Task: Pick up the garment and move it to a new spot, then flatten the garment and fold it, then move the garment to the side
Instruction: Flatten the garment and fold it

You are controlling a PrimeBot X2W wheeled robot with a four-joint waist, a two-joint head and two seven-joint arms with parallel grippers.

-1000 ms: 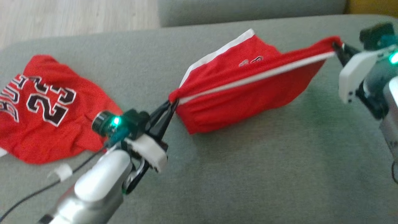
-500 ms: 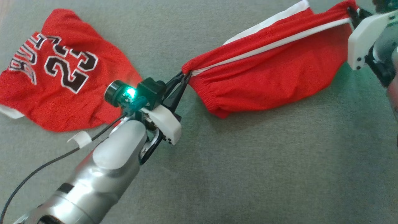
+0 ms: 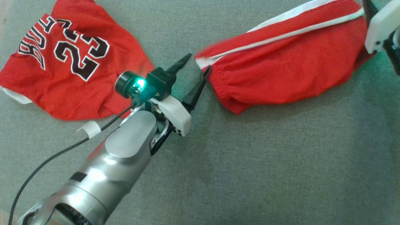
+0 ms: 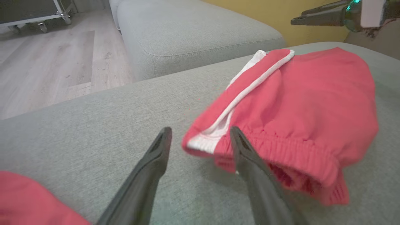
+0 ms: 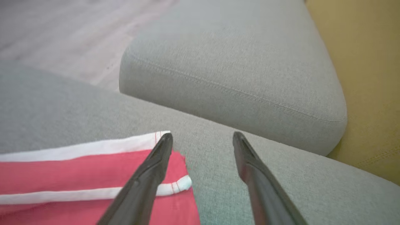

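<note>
The red shorts lie on the grey cushion; the left gripper stands spread at their waistband corner, the right gripper spread beside the other end.

Support: grey fabric cushion, woven texture.
Lying on it, head view: red shorts with white stripes at 1 o'clock, rumpled, elastic waistband toward centre. Red jersey numbered 23 at 10 o'clock, crumpled. The two garments lie apart.
</note>
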